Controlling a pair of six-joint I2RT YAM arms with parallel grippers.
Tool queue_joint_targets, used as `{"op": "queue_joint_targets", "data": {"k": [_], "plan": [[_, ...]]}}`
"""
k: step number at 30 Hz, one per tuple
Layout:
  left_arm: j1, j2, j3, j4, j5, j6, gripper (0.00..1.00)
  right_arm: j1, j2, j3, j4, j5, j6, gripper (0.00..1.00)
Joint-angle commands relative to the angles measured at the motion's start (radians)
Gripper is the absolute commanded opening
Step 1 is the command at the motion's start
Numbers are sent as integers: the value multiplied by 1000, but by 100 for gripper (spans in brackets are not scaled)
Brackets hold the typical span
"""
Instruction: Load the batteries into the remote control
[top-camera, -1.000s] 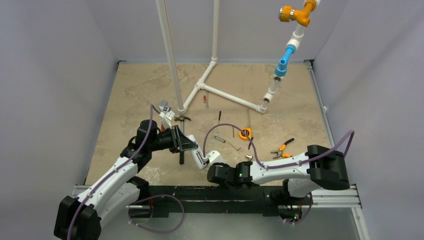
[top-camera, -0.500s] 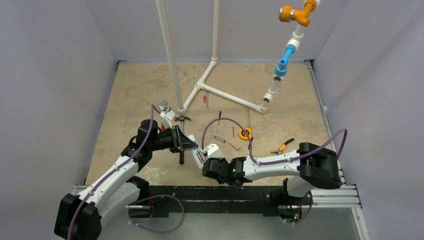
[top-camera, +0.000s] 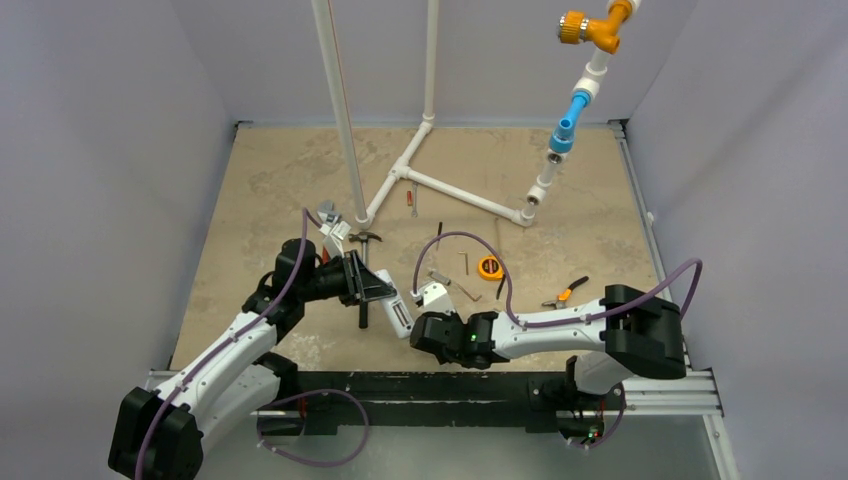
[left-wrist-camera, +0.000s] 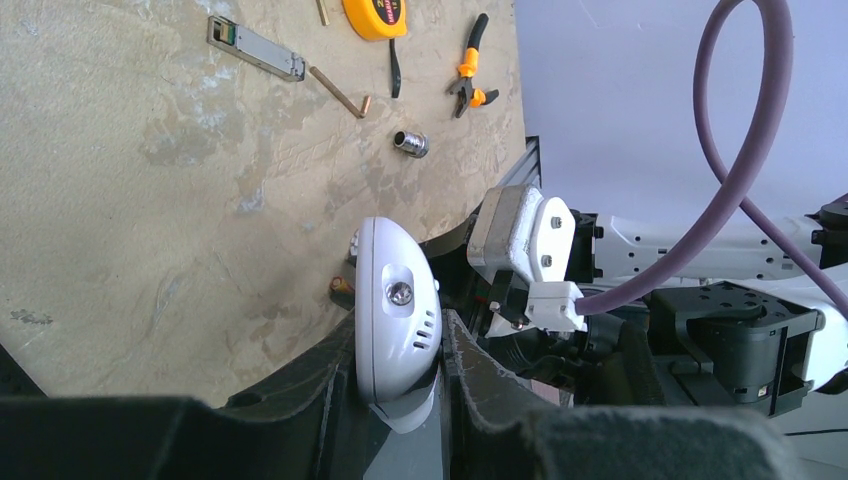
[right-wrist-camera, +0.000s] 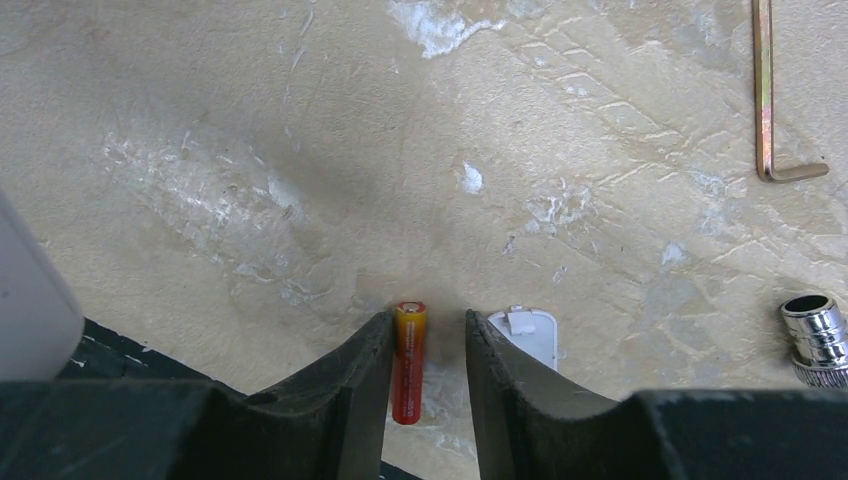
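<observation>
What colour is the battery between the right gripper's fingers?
Orange-red, yellower at its far end; battery shows best in right wrist view.

The remote control (left-wrist-camera: 397, 320), white with a rounded end, is clamped between the left fingers (left-wrist-camera: 315, 405) at lower centre of the left wrist view. One battery (right-wrist-camera: 408, 362), orange-red with a yellow tip, lies flat on the desk (right-wrist-camera: 300, 120) at lower centre of the right wrist view, between the spread right fingers (right-wrist-camera: 345, 395).

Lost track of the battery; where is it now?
Right wrist view, near the bottom edge: the battery lies on the table inside the open right gripper, with the white cover just to its right.
</observation>
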Motion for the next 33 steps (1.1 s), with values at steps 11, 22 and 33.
{"op": "queue_joint_targets", "data": {"k": [11,22,33], "plan": [[4,-15,-2,43,15,-6,0,61,4,-31,-171,-47,69,31],[5,-9,-2,48,18,-10,0,81,45,-19,-176,-60,85,11],[5,-24,-7,127,52,3,0,82,-300,8,-240,84,36,0]]}}
